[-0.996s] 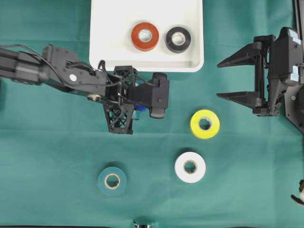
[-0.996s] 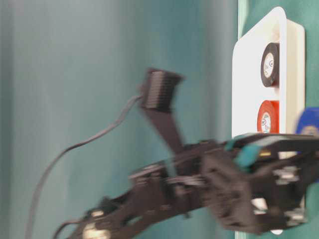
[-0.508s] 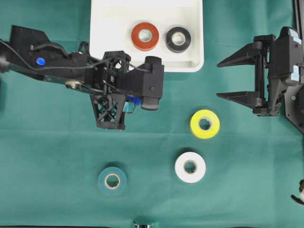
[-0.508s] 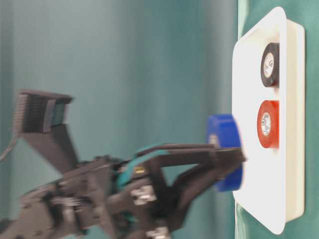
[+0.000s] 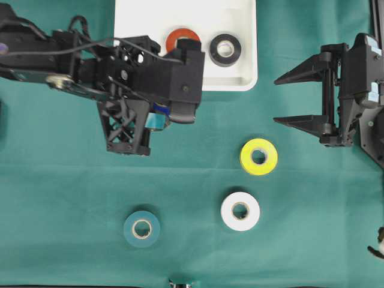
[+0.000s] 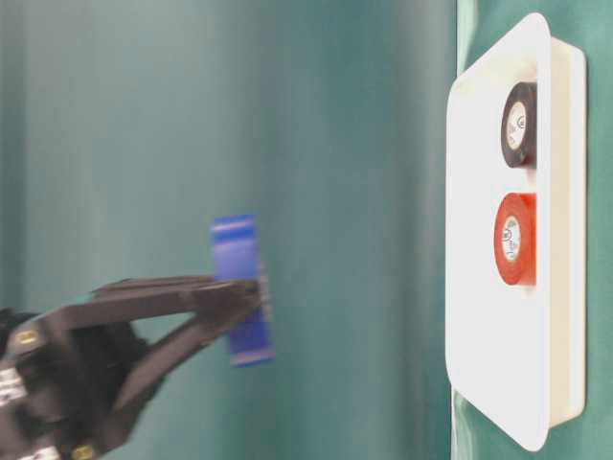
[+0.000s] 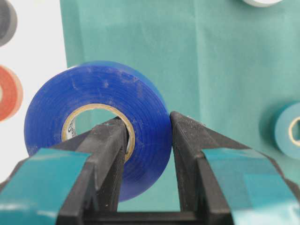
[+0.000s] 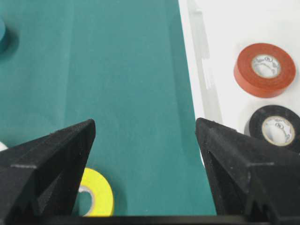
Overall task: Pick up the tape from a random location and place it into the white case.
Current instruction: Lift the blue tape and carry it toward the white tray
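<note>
The blue tape roll point(image 7: 96, 136) is a wide ring of glossy dark-blue tape on a pale cardboard core, with faint scuffs on its face. It stands on edge between the left gripper's point(image 7: 147, 154) fingers point(image 7: 110, 154), one finger passing through the core and the other pressing the outer face, so the fingers are closed tight on the roll's wall. In the table-level view the roll point(image 6: 239, 287) hangs clear of the green surface point(image 5: 300, 240), apart from the white case point(image 6: 479, 240).

The white case point(image 5: 144, 30) lies at the far edge of the surface. It is a shallow white tray with rounded corners and a raised rim. A red roll point(image 5: 183, 36) and a black roll point(image 5: 225, 49) lie flat inside it, side by side. The left arm partly covers the red roll in the overhead view.

The right gripper point(image 5: 306, 99) sits at the right with its fingers spread wide, holding nothing.

On the surface lie a yellow roll point(image 5: 258, 156), a white roll point(image 5: 240, 211) and a teal roll point(image 5: 141, 228), each flat and apart.
</note>
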{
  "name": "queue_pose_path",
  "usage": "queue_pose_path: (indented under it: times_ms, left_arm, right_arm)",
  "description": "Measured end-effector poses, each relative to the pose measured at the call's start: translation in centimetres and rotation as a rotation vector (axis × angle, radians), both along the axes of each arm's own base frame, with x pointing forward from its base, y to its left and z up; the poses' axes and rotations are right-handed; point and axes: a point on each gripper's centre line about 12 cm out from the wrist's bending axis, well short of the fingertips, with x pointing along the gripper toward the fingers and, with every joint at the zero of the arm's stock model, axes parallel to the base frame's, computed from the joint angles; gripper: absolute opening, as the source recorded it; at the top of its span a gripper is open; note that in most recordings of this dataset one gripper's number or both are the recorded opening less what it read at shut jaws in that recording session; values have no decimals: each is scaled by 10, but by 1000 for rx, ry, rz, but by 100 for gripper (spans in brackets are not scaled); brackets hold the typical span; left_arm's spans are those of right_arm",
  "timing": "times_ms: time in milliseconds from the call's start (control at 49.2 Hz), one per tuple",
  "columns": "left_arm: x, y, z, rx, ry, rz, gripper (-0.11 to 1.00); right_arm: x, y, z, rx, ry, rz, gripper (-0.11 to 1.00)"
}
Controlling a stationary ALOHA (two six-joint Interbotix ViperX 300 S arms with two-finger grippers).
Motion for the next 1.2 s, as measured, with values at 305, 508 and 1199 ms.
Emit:
queue_pose_path:
  times_ms: [305, 508, 1199]
  left_arm:
    - [-7, 2, 19, 3, -6, 5, 24]
    - [-7, 4, 19, 3, -6, 8, 24]
    - [-6, 16, 19, 4, -8, 39, 24]
  right_arm:
    - [0, 0, 1, 1, -1, 0, 82]
    - [0, 0, 1, 0, -2, 0, 82]
    - [0, 0, 1, -3, -1, 1, 82]
